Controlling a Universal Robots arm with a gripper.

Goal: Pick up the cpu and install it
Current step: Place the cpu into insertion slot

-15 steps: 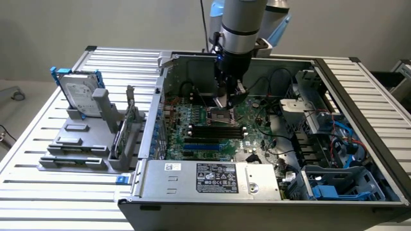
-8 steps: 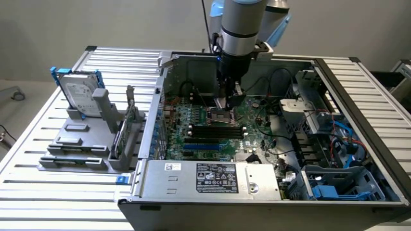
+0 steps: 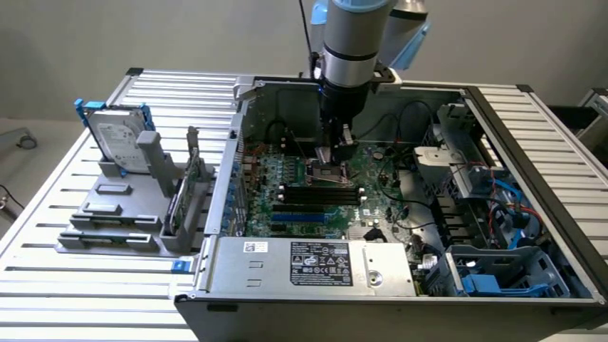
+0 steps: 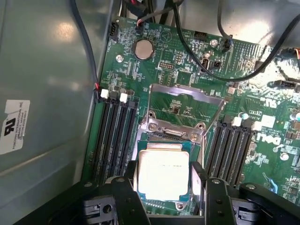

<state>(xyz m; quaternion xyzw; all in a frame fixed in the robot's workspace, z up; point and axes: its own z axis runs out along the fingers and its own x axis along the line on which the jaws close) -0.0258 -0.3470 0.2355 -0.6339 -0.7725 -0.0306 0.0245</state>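
Note:
The cpu (image 4: pixel 164 174), a small square chip with a bright silvery top and a green edge, lies level over the dark metal-framed socket (image 4: pixel 169 133) on the motherboard (image 4: pixel 262 140). My gripper (image 4: pixel 164 190) has one black finger (image 4: pixel 130 180) at one side of the chip and the other on the opposite side. The socket's load plate (image 4: pixel 185 107) stands tipped up behind it. In the exterior view my gripper (image 3: pixel 334 158) reaches down inside the open computer case (image 3: pixel 285 263), low over the middle of the board.
Memory slots (image 4: pixel 115 136) run along both sides of the socket. Black cables (image 4: pixel 220 70) loop over the board's far part. A grey holder (image 3: pixel 124 206) with a silver hard drive in a blue bracket (image 3: pixel 119 135) stands outside the case on the exterior view's left.

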